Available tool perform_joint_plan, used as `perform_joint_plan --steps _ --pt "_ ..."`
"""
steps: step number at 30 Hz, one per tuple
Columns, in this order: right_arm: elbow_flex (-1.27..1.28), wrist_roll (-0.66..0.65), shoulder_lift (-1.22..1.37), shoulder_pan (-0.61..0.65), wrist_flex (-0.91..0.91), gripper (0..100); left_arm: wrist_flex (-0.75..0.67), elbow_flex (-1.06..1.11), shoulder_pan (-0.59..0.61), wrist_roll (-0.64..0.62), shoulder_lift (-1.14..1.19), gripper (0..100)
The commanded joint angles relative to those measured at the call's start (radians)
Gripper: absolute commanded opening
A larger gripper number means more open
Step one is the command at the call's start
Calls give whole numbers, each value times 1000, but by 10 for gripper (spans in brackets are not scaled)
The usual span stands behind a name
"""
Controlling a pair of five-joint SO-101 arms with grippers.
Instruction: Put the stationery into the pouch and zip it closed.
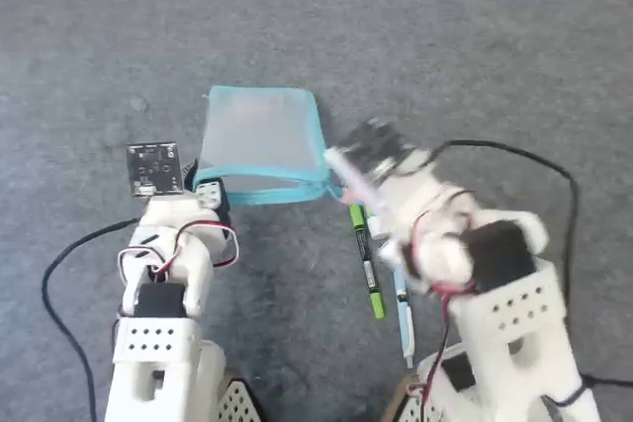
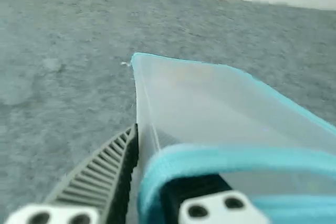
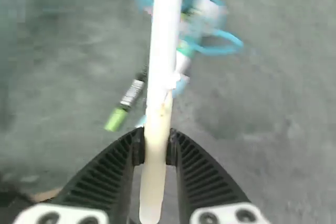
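Grey, felt-like table covering [image 1: 297,56] stretches under everything. The right arm [image 1: 495,284] bulks largest from where I stand, leaning in toward the middle, and the slimmer left arm [image 1: 163,294] stands beside it. Between their front ends lies the pouch [image 1: 259,140], flat, of translucent plastic with teal edging, its zipper edge facing the arms.

The left gripper [image 1: 210,193] sits at the pouch's near left corner. In its wrist view the fingers [image 2: 118,156] are clamped on the teal edge. The right gripper [image 3: 156,148] is pinched tight around a white pen [image 3: 163,51], which sticks out ahead of it. Seen from above, the pen's far end is blurred, just beside the pouch's near right corner.

On the covering in front of the right arm lie a green pen [image 1: 366,264] and, right beside it, a thinner blue pen [image 1: 403,313], both outside the pouch.
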State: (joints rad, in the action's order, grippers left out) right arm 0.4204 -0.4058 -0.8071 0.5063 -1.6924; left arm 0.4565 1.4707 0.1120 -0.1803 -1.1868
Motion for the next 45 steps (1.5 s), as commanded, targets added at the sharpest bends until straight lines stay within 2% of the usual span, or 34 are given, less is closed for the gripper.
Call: perform_joint_plan --steps 1,5,15,22,29,36,42,45 --pt "-84 66 70 160 -27 7 -8 -18 -31 -14 8 12" --pt "-140 71 196 225 -31 7 -8 -18 -31 -14 8 12" --pt "-344 74 467 229 -22 7 -9 -18 -32 -14 8 12" --pt "-598 77 733 226 24 7 -5 -18 -32 -14 8 12" --pt "-816 181 940 226 108 37 -9 -7 -32 8 8 12" --pt "-924 187 946 229 79 210 -9 -7 -32 20 8 12" --pt "-925 193 826 226 68 213 -9 -7 -32 20 8 12" --pt "-924 186 742 225 7 213 -9 -7 -25 20 8 12"
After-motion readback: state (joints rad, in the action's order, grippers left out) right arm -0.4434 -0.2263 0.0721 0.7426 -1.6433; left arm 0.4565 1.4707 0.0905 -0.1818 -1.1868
